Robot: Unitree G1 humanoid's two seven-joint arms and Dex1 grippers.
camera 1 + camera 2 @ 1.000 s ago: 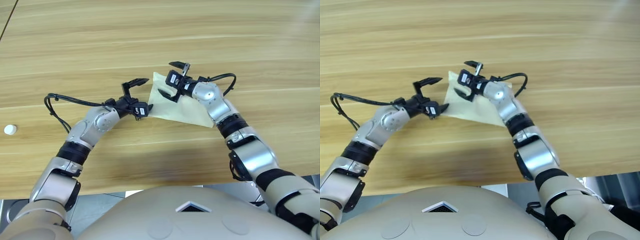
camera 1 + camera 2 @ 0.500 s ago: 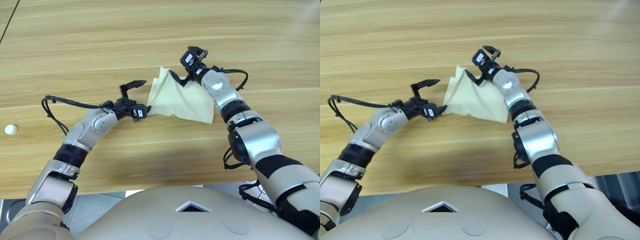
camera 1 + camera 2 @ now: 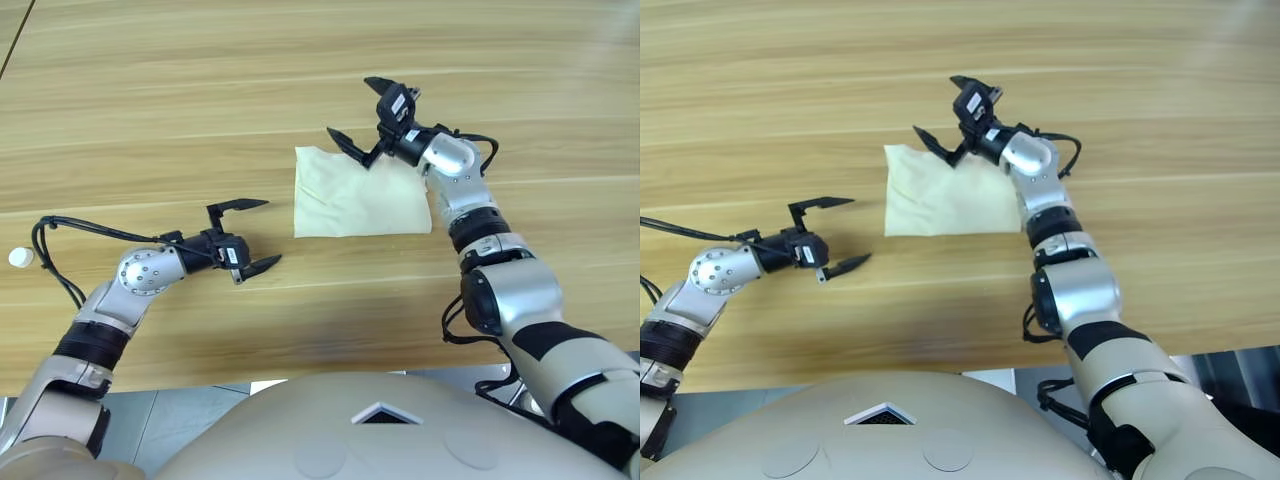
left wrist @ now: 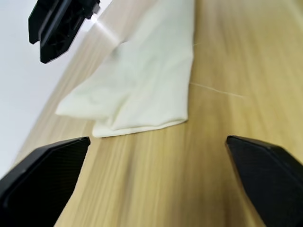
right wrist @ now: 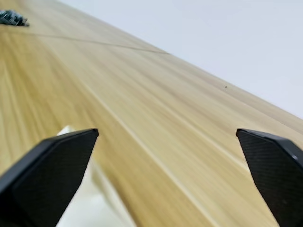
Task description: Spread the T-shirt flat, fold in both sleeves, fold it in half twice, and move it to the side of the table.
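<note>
T-shirt (image 3: 360, 192) folded, pale yellow (slightly rumpled); left gripper (image 3: 270, 232), right gripper (image 3: 350, 106) spread, empty.

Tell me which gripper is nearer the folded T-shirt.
Right. The right gripper is open at the far edge of the T-shirt; the left gripper, also open, is apart from it, nearer the robot and to its left.

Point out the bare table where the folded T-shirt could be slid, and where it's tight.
Bare wood runs across the table beyond the right gripper, and to the right of that arm. Tight: around the T-shirt, with the right gripper at its far edge and the open left gripper off its near-left corner. A small white object sits far left.
</note>
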